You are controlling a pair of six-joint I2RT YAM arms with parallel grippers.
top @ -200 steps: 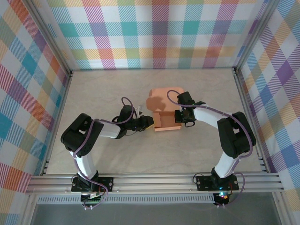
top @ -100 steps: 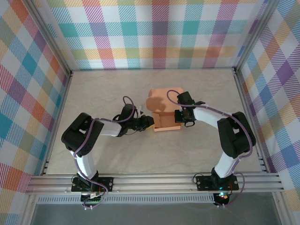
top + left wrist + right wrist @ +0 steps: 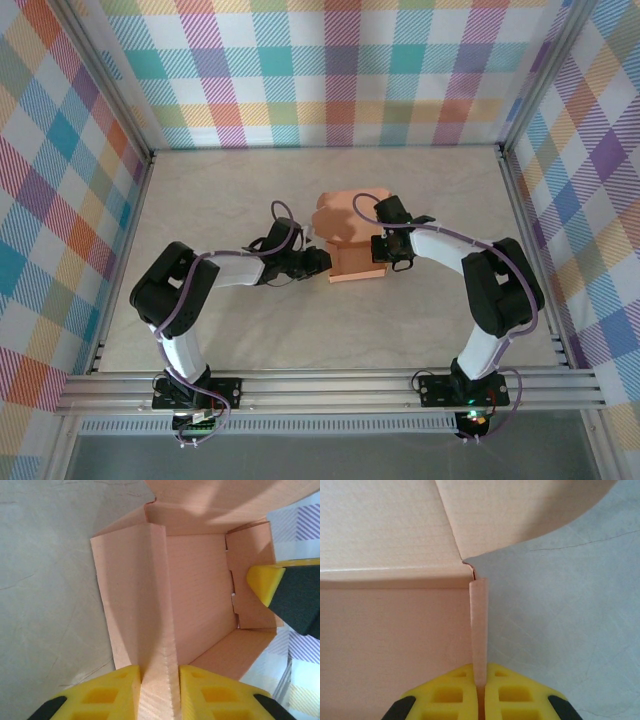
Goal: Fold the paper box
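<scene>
The paper box (image 3: 348, 232) is a salmon-orange cardboard piece, partly folded up, in the middle of the table. My left gripper (image 3: 322, 262) is at its left side. In the left wrist view a doubled side wall (image 3: 156, 630) runs between the yellow fingers (image 3: 115, 692), and the left gripper (image 3: 159, 692) is part open around it. My right gripper (image 3: 382, 248) is at the box's right side. The right wrist view has the right gripper (image 3: 480, 692) shut on the thin upright right wall (image 3: 479, 625). A rounded flap (image 3: 520, 510) lies flat beyond it.
The box sits on a pale marbled tabletop (image 3: 220, 190), with bare surface all round it. Metal frame rails (image 3: 330, 385) run along the near edge, and checked fabric walls (image 3: 330, 70) close in the other sides.
My left gripper has pushed a little further right onto the box's left wall, and its jaws have narrowed slightly. The right gripper keeps its hold and has barely moved.
</scene>
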